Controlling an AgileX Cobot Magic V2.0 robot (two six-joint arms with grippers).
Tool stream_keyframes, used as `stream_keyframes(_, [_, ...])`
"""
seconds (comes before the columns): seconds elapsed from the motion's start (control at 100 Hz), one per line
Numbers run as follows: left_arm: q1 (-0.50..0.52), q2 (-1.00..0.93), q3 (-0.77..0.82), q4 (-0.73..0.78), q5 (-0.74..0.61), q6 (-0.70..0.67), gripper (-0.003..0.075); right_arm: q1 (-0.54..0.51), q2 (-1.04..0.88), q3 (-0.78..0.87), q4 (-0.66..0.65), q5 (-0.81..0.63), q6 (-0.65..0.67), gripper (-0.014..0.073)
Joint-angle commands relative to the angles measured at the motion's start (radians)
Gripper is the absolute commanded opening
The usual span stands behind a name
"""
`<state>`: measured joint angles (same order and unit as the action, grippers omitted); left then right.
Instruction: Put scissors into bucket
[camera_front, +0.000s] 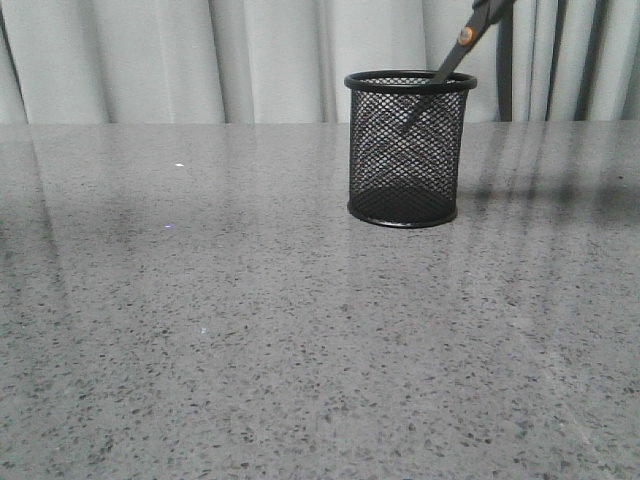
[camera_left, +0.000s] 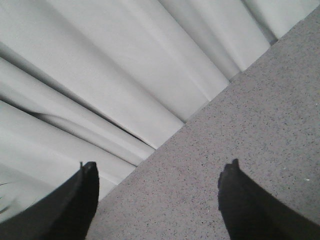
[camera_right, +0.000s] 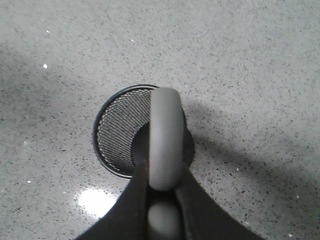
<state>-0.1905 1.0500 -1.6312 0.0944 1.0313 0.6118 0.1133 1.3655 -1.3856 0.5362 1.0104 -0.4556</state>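
Front view: the bucket (camera_front: 409, 150) stands upright on the speckled grey table (camera_front: 250, 330), right of centre, before pale curtains (camera_front: 150, 60). The scissors (camera_front: 455, 55) slant down from the upper right, blade tips inside the rim, orange pivot above it.

Left wrist view: left gripper (camera_left: 157, 192) has its fingers spread wide with nothing between them, above the table edge.

Right wrist view: right gripper (camera_right: 162, 200) is clamped on the scissors' grey handle, directly over the bucket's mouth.
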Motion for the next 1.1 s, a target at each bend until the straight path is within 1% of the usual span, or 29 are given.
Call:
stream_keyframes(0.0, [0.001,-0.010,-0.029,-0.007,-0.069,-0.014,0.0472,0.001,-0.010,-0.038,0.025,-0.051,-0.003,-0.0045])
stream_keyframes(0.42, [0.001,-0.010,-0.029,-0.010,-0.071,-0.014,0.0472,0.001,0.038,-0.058,0.037,-0.033,-0.003,-0.0045])
stream_keyframes(0.6, [0.001,-0.010,-0.029,-0.010,-0.071,-0.014,0.0472,0.001,0.069,-0.072,0.077,-0.003,-0.003,-0.0039])
stream_keyframes(0.67, [0.001,-0.010,-0.029,-0.010,-0.071,-0.014,0.0472,0.001,0.085,-0.090,0.084,0.015,-0.003,-0.0005])
stream_keyframes(0.84, [0.001,-0.010,-0.029,-0.010,-0.071,-0.014,0.0472,0.001,0.105,-0.121,0.089,0.048,-0.003,0.0143])
stream_keyframes(0.91, [0.001,-0.010,-0.029,-0.010,-0.071,-0.014,0.0472,0.001,0.105,-0.123,0.089,0.048,-0.003,0.0185])
stream_keyframes(1.0, [0.001,-0.010,-0.029,-0.010,-0.071,-0.014,0.0472,0.001,0.105,-0.134,0.082,0.032,-0.003,0.0220])
stream_keyframes(1.09, [0.001,-0.010,-0.029,-0.010,-0.071,-0.014,0.0472,-0.001,0.105,-0.149,0.077,0.007,-0.003,0.0226])
